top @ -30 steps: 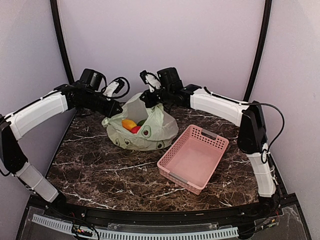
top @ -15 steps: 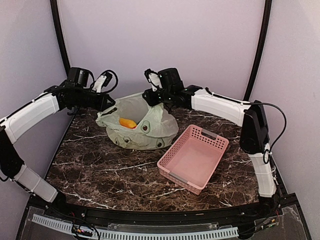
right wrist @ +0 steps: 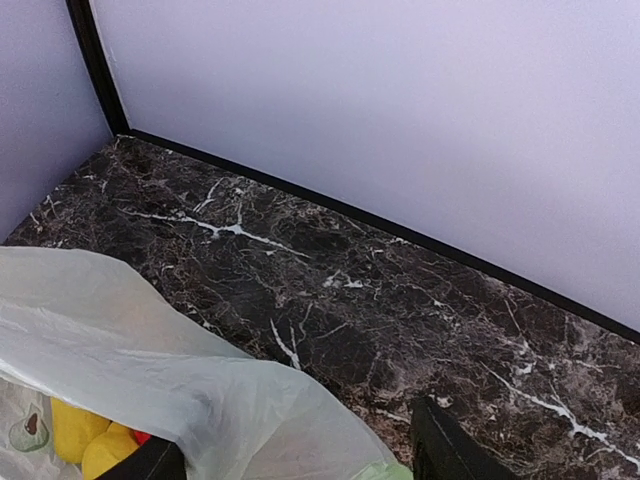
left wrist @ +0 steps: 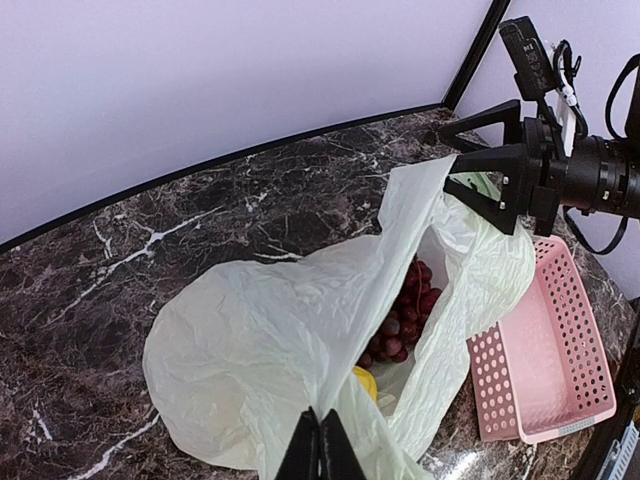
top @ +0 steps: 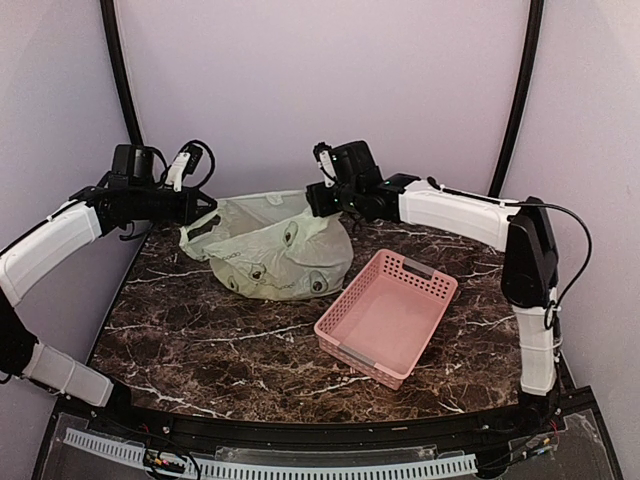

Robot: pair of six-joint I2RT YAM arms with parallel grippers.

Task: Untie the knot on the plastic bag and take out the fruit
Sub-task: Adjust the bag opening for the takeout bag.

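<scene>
The pale green plastic bag lies at the back of the table with its mouth open; the knot is out of view. My left gripper is shut on the bag's left edge and holds it stretched out. In the left wrist view, dark purple grapes and a yellow fruit show inside. My right gripper stands open at the bag's right rim, its fingers wide apart with loose plastic lying between them. Yellow fruit shows under that plastic.
A pink slotted basket stands to the right of the bag, close to its side. The back wall runs just behind both grippers, and a black frame post stands in the left corner.
My right gripper has opened, let go of the bag's rim and shifted right. The left gripper pulled its edge further left. The bag slumped, hiding the fruit from above.
</scene>
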